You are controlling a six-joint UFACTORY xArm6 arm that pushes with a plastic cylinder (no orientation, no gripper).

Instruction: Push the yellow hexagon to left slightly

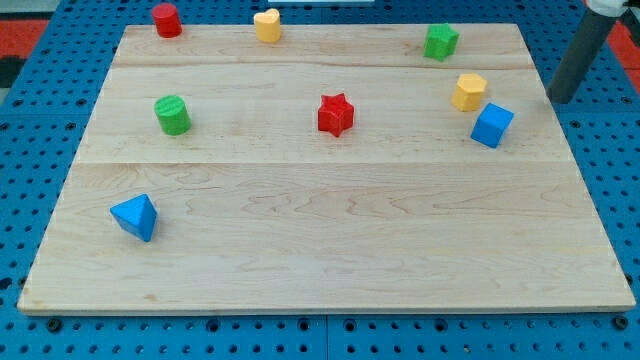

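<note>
- My tip [562, 100] is sitting at the right edge of the frame, off the pale wooden board [330, 250]; this rod is carrying no pincer.
- The yellow hexagon block [469, 91] is lying left of my tip, apart from it.
- The blue cube block [492, 125] is sitting just below-right of the hexagon.

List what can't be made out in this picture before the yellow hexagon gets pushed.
- Arm above my tip: cut off by the view's top right corner; only the dark rod shows.
- Yellow hexagon and blue cube: touching or just apart, too close to tell.
- Yellow block at the view's top: shape too small to name.
- Far sides of all blocks: hidden by the blocks themselves.
</note>
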